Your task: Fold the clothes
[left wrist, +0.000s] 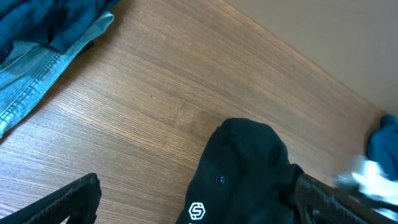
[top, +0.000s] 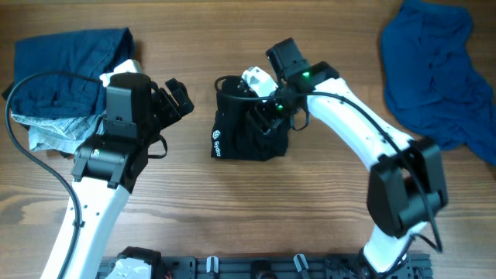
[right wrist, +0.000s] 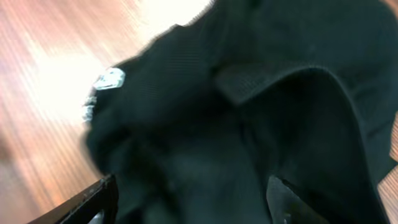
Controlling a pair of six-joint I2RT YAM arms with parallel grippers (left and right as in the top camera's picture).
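Right pincer [right wrist: 189, 202] above soft, rumpled black clothes [top: 242, 141]

Overhead looks straight down; both wrist views share the black garment [left wrist: 249, 165], the right seemingly nearest, blurred

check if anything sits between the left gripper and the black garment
Nothing visible does. Only bare table lies between the open left gripper and the black garment. The right gripper is over the middle of the garment, outside that gap.
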